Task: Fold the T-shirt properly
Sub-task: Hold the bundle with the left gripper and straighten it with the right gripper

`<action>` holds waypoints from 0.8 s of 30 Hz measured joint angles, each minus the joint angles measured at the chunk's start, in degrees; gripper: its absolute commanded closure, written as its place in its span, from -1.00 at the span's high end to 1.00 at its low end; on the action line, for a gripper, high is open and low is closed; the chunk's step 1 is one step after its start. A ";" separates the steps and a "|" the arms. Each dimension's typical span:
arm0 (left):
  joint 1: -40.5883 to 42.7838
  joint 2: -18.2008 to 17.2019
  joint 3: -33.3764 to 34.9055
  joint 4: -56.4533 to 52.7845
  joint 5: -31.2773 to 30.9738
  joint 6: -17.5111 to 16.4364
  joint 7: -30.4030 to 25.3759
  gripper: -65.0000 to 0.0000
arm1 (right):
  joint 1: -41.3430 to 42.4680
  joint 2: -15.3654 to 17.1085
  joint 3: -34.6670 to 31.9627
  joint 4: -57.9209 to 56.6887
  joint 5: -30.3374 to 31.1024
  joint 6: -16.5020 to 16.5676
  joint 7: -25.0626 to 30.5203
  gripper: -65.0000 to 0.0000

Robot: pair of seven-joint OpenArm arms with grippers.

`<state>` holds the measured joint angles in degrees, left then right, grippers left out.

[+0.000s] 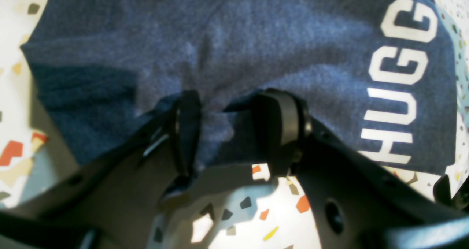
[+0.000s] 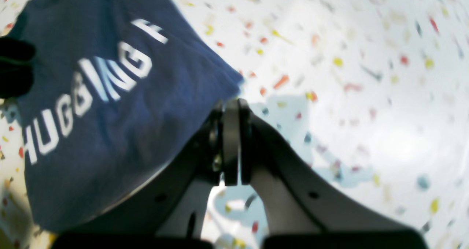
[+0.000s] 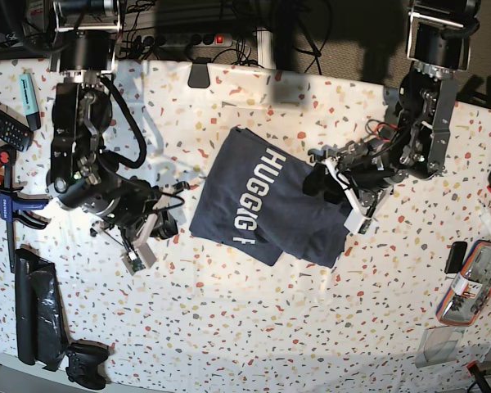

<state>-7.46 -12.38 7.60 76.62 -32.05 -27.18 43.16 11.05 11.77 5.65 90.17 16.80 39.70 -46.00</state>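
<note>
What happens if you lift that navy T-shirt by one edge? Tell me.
The dark navy-blue heathered cotton T-shirt would likely droop: it bunches near the left pincer. Folded layers probably slide apart. It looks light.

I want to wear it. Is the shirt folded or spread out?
Folded. The shirt lies as a compact block, layers overlapping, no sleeves sticking out.

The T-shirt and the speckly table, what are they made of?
The T-shirt looks like soft knit cloth, probably cotton: heathered navy, matte, creasing near the left gripper. Its white letters look flat and printed on. The table seems a hard, smooth, slightly shiny white top with coloured flecks, terrazzo-like; whether stone or printed laminate, I can't tell.
</note>
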 measured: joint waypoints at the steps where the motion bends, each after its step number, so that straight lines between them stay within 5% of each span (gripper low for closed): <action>1: 0.00 0.02 0.00 0.26 0.04 0.00 0.22 -0.14 | 1.57 -0.02 -0.07 -1.40 -0.46 0.02 0.11 -1.00; 13: 0.00 0.02 0.00 0.44 -0.61 0.00 0.57 -0.14 | 21.33 -1.18 -4.72 -31.28 -1.88 0.00 1.31 -1.00; 20: 0.00 0.00 0.00 0.44 -0.57 -0.02 0.57 -0.14 | 22.60 -7.39 -4.81 -41.99 -10.60 0.00 4.02 -1.00; 24: 0.00 0.00 0.00 0.44 1.25 -0.02 0.39 -0.14 | 21.97 -8.28 -4.90 -42.18 -12.37 -0.02 2.58 -1.00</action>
<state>-7.46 -12.38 7.60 77.06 -30.81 -27.20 43.55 33.01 3.49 0.75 47.99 4.43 39.68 -43.42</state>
